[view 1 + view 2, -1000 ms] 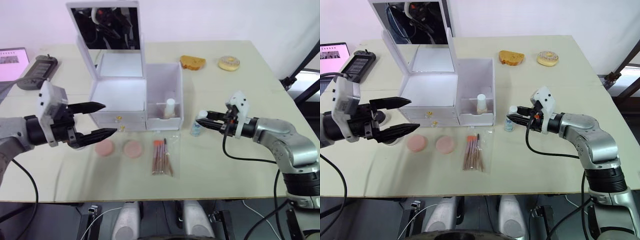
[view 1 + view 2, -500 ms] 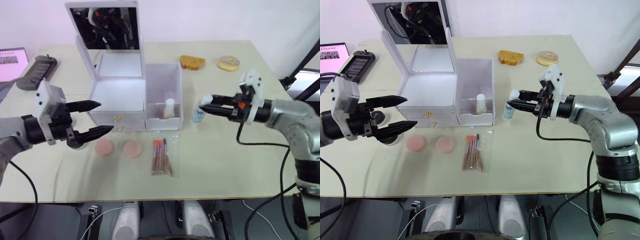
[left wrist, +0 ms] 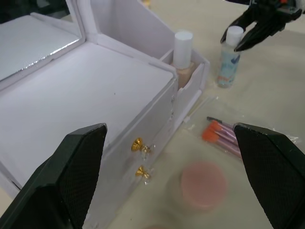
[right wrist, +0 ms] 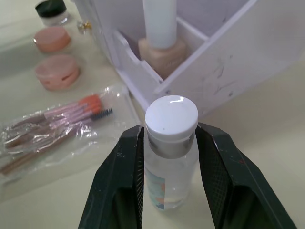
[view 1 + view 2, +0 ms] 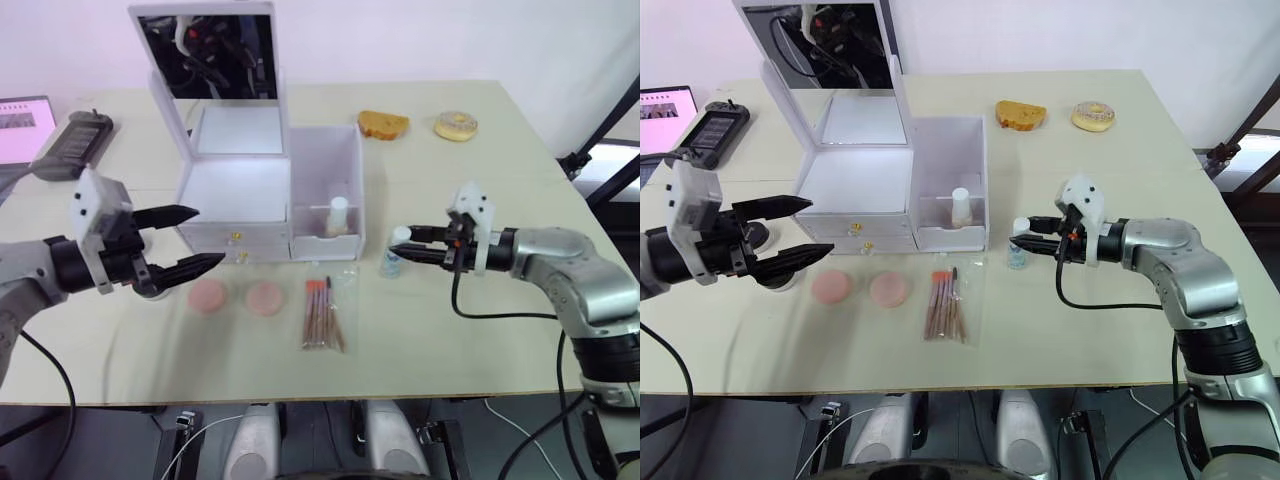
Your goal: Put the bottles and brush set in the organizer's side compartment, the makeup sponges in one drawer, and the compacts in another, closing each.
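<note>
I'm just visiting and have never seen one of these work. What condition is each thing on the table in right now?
Organizer lid: up.
Drawers: shut.
Tan bottle: upright in the side compartment.
Clear bottle: upright, gripped at the neck.
Right pincer: shut on it.
Left pincer: open, empty.
Brush set: flat, bagged.

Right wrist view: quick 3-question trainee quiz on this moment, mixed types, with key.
1. True or false: the right gripper has its fingers around the clear bottle.
2. What stands in the organizer's side compartment? A) brush set B) beige bottle C) sponge
3. Name the bagged item lying in front of the organizer.

Key:
1. True.
2. B, the beige bottle.
3. The brush set.
</note>
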